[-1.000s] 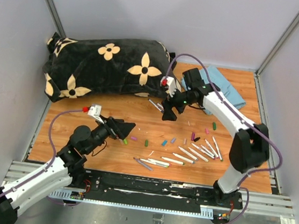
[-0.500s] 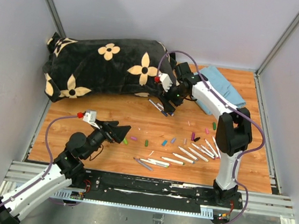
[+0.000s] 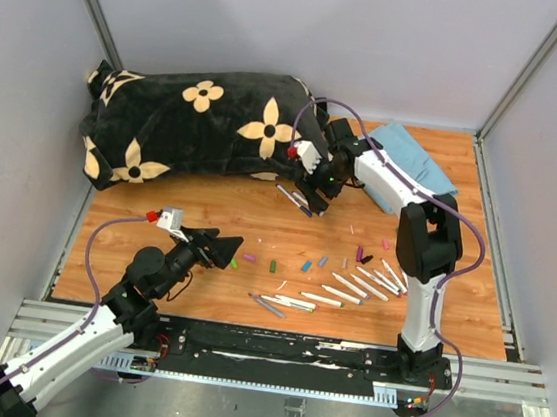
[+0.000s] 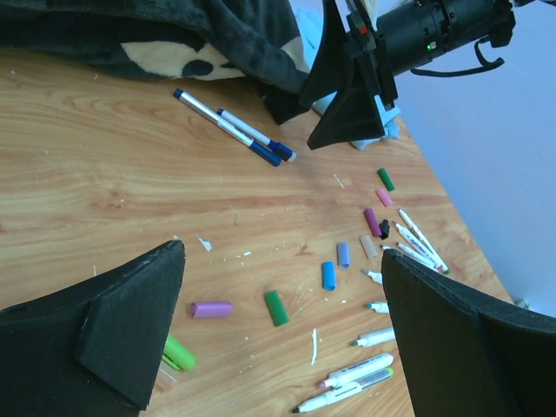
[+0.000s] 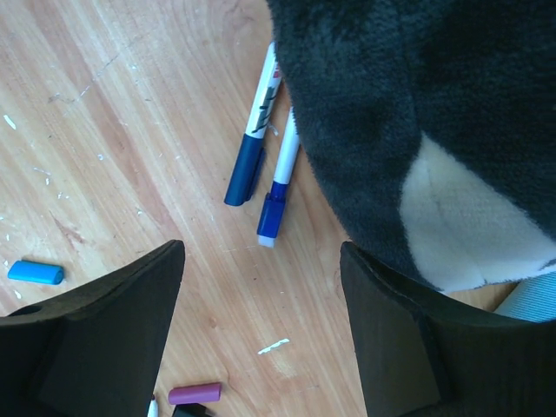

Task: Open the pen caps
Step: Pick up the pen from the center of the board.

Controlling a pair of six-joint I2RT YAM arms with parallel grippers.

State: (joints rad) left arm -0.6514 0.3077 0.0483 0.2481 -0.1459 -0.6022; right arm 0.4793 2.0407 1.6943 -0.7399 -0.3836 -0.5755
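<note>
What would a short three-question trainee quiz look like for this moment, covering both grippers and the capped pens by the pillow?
1. True or false: the right gripper is shut on a pen.
2. What colour are the caps on the two pens lying at the edge of the pillow? A green, B blue, C pink.
3. Fill in: the left gripper is ___, with nothing between its fingers.
Key: 1 false; 2 B; 3 open.
</note>
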